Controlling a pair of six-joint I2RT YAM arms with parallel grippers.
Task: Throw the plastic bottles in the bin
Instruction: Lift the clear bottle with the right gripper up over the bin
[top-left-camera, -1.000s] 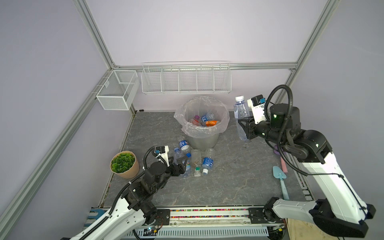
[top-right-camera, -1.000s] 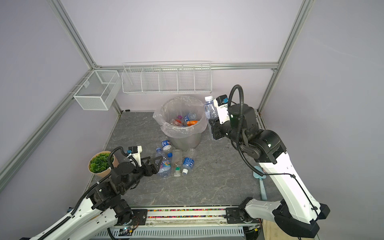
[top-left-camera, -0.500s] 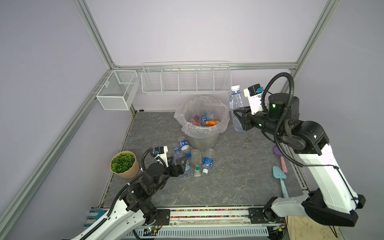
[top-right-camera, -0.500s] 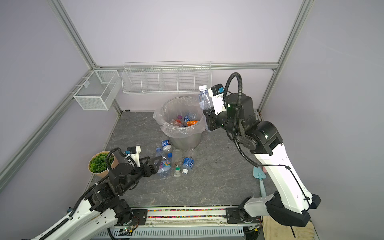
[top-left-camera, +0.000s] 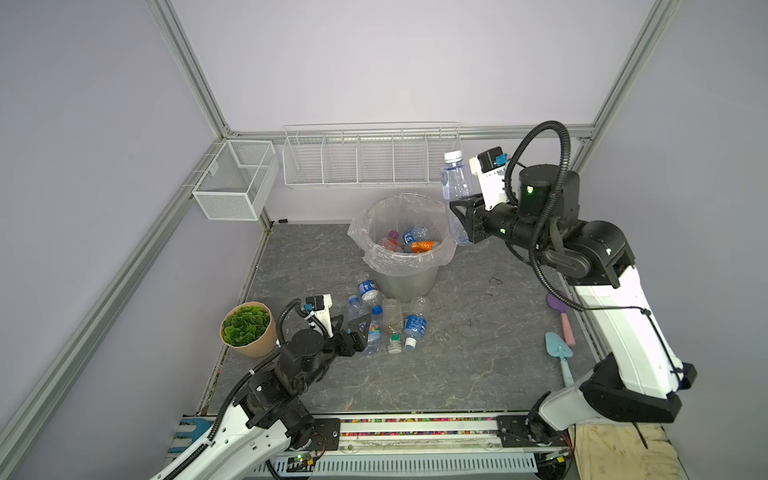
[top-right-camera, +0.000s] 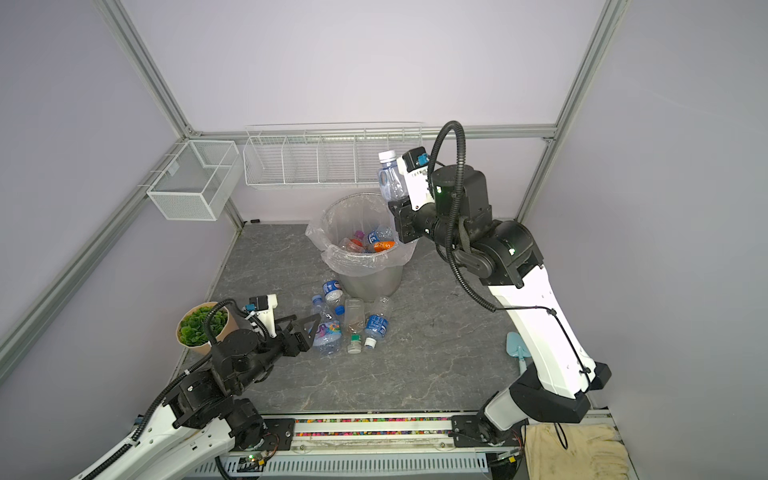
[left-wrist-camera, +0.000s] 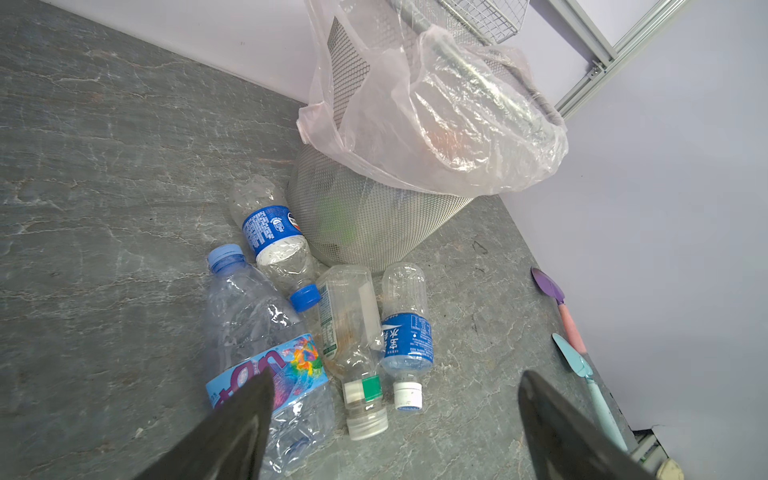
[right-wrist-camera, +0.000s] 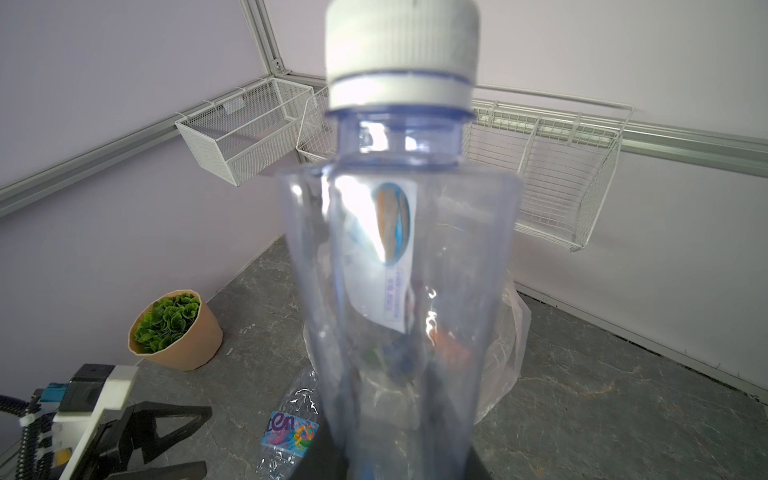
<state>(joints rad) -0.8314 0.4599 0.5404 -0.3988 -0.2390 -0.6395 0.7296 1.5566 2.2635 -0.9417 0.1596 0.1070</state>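
right fingers (top-left-camera: 467, 222) clamp bottle (top-left-camera: 456, 187) upright near bin (top-left-camera: 409, 280); left fingers (top-left-camera: 360, 325) spread

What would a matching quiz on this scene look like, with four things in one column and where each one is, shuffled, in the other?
Things:
1. white-capped bottle
2. orange-labelled bottle
3. potted plant
4. blue trowel

Places:
A. inside the bin
B. lying flat on the tabletop
C. gripped by the right end effector
D. standing upright on the tabletop

Pairs: 1-C, 2-A, 3-D, 4-B
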